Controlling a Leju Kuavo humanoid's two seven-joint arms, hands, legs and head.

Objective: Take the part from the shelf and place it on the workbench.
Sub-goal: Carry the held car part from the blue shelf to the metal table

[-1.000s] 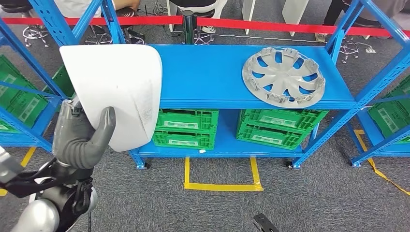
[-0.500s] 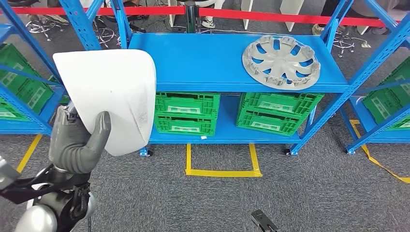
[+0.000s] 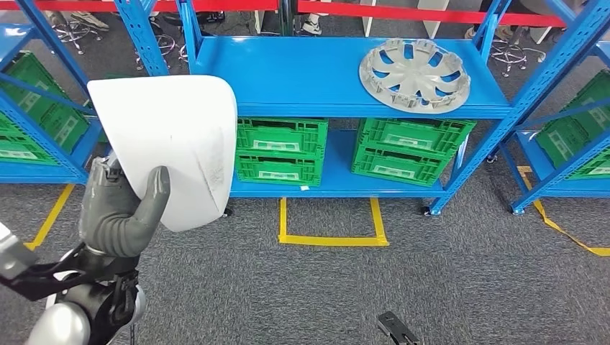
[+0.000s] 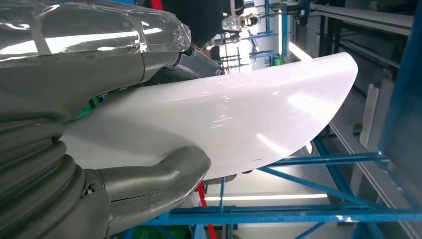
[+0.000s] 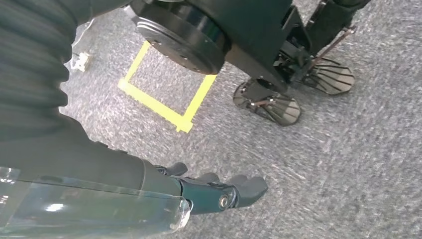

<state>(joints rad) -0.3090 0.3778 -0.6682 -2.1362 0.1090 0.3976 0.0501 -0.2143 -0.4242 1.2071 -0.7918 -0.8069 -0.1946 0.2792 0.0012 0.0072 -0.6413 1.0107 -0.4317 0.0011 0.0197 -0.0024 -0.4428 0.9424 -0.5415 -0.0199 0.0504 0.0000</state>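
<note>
The left hand (image 3: 119, 212) grips one white part (image 3: 173, 140); one hubcap (image 3: 415, 75) and four green crates (image 3: 280, 149) sit on the shelf (image 3: 288, 72); the right hand (image 5: 219, 191) hangs empty, fingers loosely extended.

Silver wheel cover (image 3: 415, 75) flat on top tier; green crates (image 3: 280, 150) below; yellow floor tape (image 3: 333, 238).

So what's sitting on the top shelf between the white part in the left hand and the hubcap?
Nothing: in the head view the blue shelf top is bare between the white part and the silver hubcap.
</note>
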